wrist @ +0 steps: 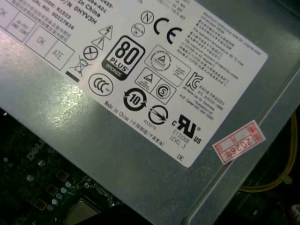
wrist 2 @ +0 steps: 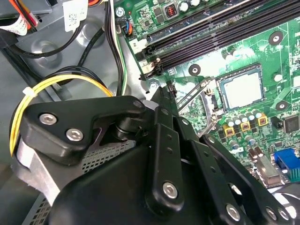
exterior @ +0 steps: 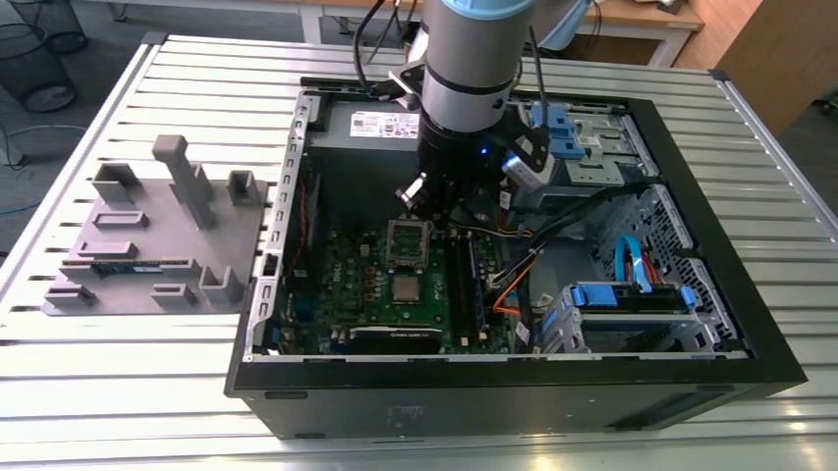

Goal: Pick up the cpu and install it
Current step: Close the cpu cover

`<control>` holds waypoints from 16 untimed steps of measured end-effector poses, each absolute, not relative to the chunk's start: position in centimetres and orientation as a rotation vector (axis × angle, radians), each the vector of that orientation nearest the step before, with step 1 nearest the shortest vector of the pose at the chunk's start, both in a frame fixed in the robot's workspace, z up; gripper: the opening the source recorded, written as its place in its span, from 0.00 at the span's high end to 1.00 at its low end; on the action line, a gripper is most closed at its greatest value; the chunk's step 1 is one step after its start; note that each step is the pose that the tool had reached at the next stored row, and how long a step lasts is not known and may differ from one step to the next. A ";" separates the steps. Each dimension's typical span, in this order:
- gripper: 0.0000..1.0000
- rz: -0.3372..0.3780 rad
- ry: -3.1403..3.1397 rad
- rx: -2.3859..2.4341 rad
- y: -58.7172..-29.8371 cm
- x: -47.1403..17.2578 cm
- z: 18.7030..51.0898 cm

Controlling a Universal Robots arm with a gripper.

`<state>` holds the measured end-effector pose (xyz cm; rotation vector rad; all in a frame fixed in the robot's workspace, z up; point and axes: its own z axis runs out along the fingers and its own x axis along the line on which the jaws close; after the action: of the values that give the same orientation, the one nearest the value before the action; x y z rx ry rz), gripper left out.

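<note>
The cpu [exterior: 410,287] is a small silver square lying flat in its socket on the green motherboard [exterior: 353,285] inside the open computer case. In the second wrist view the cpu [wrist 2: 241,89] shows as a shiny square inside a dark border. The silver socket frame [exterior: 408,238] stands hinged open just behind it, and its lever [wrist 2: 194,93] is raised. My gripper [exterior: 439,204] hangs inside the case above the socket frame, a short way behind the cpu and apart from it. Its black linkage [wrist 2: 161,154] shows in the second wrist view, with nothing seen in it.
The case wall [exterior: 524,392] rings the board. The grey power supply [wrist: 140,140] sits at the back, and blue drive bays [exterior: 629,294] and cables [exterior: 517,285] lie on the exterior view's right. A grey tray [exterior: 131,221] holding a green memory stick [exterior: 131,265] rests on the slatted table.
</note>
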<state>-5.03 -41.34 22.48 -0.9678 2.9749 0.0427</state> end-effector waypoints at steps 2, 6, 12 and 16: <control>0.89 0.042 2.969 -0.988 -41.3 -5.0 22.5; 0.89 0.043 2.962 -1.007 -41.3 -5.0 22.6; 0.89 0.043 2.962 -1.008 -41.3 -5.1 22.7; 0.89 0.043 2.959 -1.010 -41.3 -5.2 22.9</control>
<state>-5.21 -41.34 22.93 -1.0095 2.9591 0.0428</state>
